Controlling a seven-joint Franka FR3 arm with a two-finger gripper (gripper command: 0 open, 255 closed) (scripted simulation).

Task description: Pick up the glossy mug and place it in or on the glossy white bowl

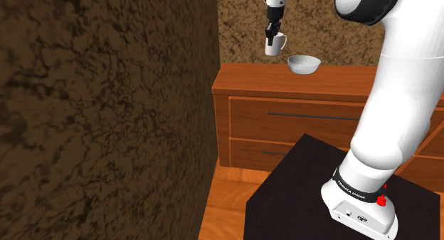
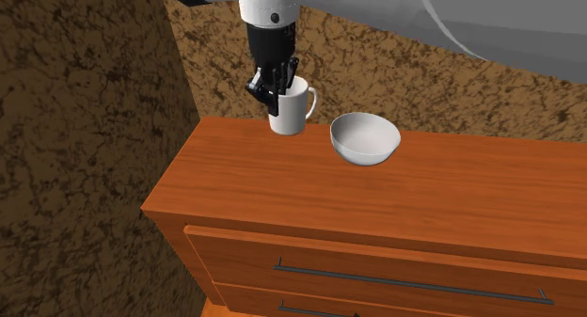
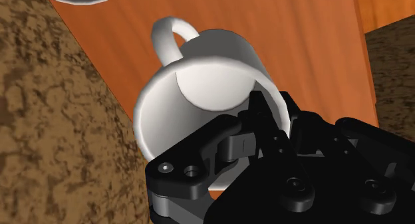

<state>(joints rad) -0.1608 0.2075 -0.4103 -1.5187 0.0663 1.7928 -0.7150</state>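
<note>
White and shiny, the mug (image 2: pixel 292 118) is pinched by its rim in the black gripper (image 2: pixel 275 91), one finger inside the cup and one outside, on the side away from the handle. It is at the back of the wooden dresser (image 2: pixel 452 198) top, close to the brown wall. The bowl (image 2: pixel 365 141) stands near it toward the second exterior view's right, apart from it and empty. So the grasp looks done. Whether the lift has begun is harder to call: in the shoulder view the mug's base seems to hang a little above the wood (no clear gap shows in the second exterior view, so this is only a guess). Left to do, on this reading: raise the mug clear of the bowl's rim, carry it sideways over the bowl, lower it in and let go.
</note>
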